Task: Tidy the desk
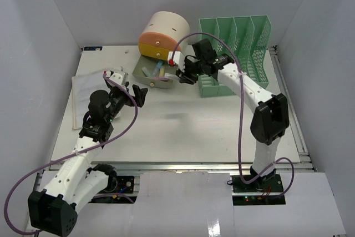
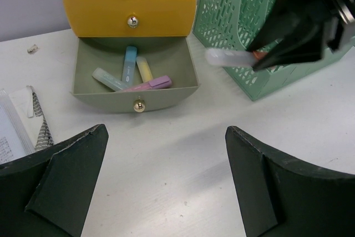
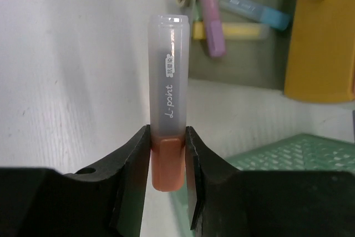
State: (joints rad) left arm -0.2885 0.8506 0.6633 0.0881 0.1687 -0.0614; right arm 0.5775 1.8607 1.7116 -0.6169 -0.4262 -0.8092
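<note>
The white desk [image 1: 183, 129] carries a small drawer unit [image 1: 161, 34] whose bottom green drawer [image 2: 133, 94] stands pulled out. Several highlighters lie inside it, among them a blue one [image 2: 128, 64], a yellow one [image 2: 144, 69] and a purple one [image 2: 154, 84]. My right gripper [image 3: 167, 137] is shut on an orange highlighter [image 3: 169, 98] with a frosted cap. It holds the highlighter in the air just right of the open drawer, cap towards the drawer. My left gripper [image 2: 166, 131] hangs open over bare desk in front of the drawer, with nothing between its fingers.
A green mesh file organizer [image 1: 236, 54] stands at the back right, right beside my right gripper [image 1: 182, 76]. Papers [image 1: 89, 90] lie at the desk's left side, next to my left gripper [image 1: 132, 91]. White walls enclose three sides.
</note>
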